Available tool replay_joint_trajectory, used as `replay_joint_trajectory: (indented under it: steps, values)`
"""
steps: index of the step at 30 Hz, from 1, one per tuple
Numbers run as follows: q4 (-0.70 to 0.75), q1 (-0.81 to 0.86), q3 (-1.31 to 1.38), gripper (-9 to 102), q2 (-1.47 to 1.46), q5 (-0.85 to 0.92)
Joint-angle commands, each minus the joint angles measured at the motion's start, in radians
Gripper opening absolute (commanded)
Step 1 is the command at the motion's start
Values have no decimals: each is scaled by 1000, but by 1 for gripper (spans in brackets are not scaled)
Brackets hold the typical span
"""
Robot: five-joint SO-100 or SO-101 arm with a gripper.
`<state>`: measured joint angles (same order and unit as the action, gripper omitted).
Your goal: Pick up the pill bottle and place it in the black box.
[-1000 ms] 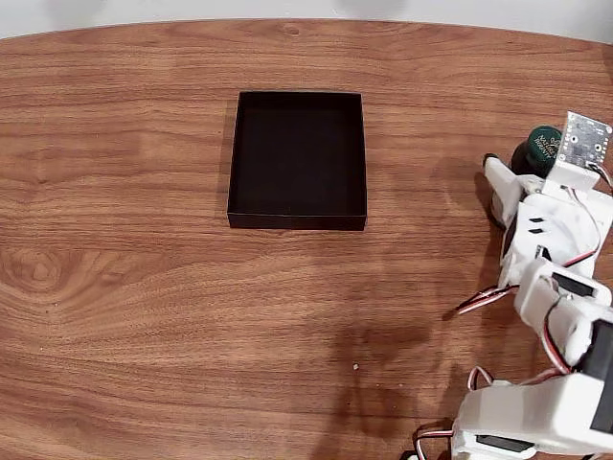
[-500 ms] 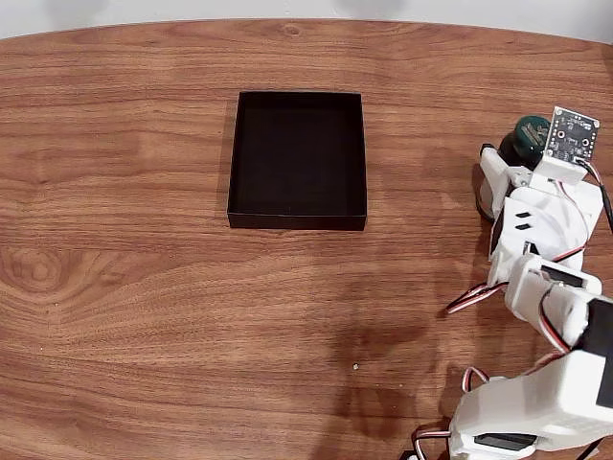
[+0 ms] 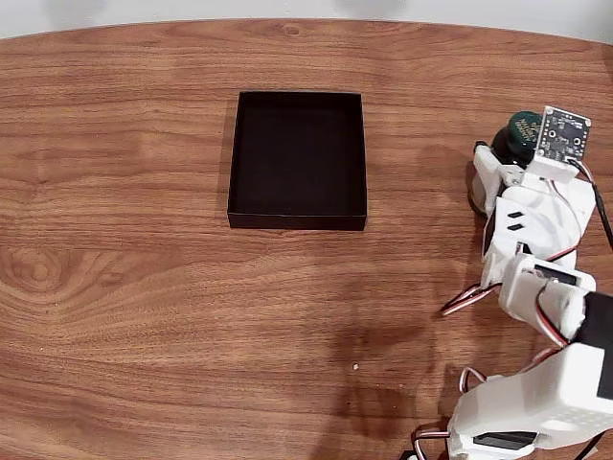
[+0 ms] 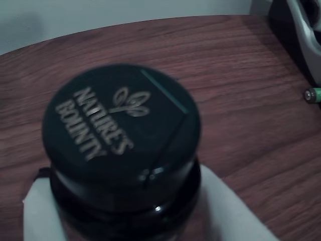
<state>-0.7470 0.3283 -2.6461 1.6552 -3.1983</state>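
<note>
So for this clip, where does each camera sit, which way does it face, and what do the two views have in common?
Fixed view: high above the wooden table, looking nearly straight down at the black box; the white arm enters from the lower right, its gripper at the pill bottle.
Wrist view: riding on the arm, looking steeply down at the pill bottle's lettered cap; pale finger parts show at the bottom edge.
Shared: the pill bottle and the table.

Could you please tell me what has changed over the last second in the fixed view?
The pill bottle and the gripper around it have shifted together to the left and slightly up the picture, toward the black box, and the arm has swung with them. The bottle appears held, though the fingers are mostly hidden. The box and the table are unchanged, and the box holds nothing.
</note>
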Motion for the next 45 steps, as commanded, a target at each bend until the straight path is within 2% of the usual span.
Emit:
replay_joint_trajectory:
  steps: [1,19,29,39,45]
  values:
    - [-51,-32,0,16,126,32]
    - [107,-325,-189,16,614,78]
    - [167,-511,-261,16,798,38]
    - [183,-640,-235,15,718,-60]
    - [75,-699,-184,15,558,-66]
